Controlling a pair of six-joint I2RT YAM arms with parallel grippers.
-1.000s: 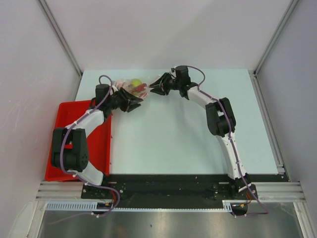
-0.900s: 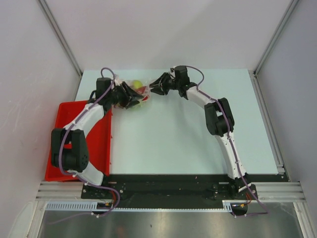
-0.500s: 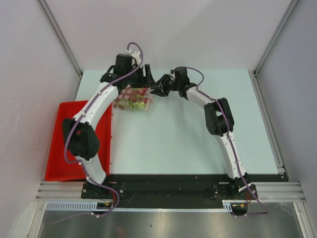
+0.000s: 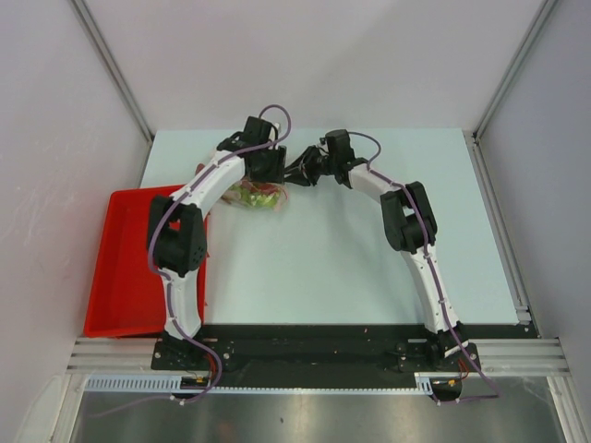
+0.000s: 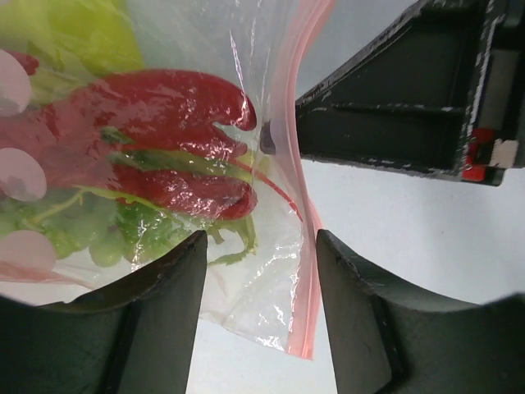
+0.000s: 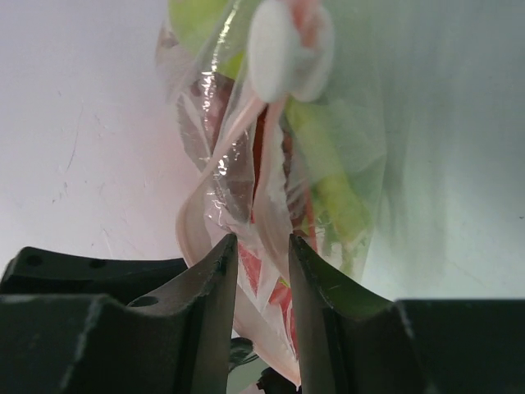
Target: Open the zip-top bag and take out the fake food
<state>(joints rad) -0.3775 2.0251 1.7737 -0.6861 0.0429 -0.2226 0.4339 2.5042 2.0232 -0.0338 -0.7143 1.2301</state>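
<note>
The zip-top bag (image 4: 257, 197) lies at the far middle-left of the table. In the left wrist view its clear plastic (image 5: 246, 287) shows a red lobster (image 5: 164, 107), green grapes (image 5: 90, 238) and a yellow-green piece (image 5: 90, 33) inside. The pink zip strip (image 5: 305, 271) runs down its right edge. My left gripper (image 5: 261, 246) is open, with its fingers on either side of the bag's lower corner; it also shows in the top view (image 4: 268, 175). My right gripper (image 6: 262, 242) is part open around the bag's mouth edge, just right of the bag in the top view (image 4: 294, 173).
A red tray (image 4: 120, 277) sits at the table's left edge, beside the left arm. Grey walls close in the table at the back and on both sides.
My left arm has moved down and a little to the right. The bag now lies a little nearer and to the right. My right gripper has hardly moved.
</note>
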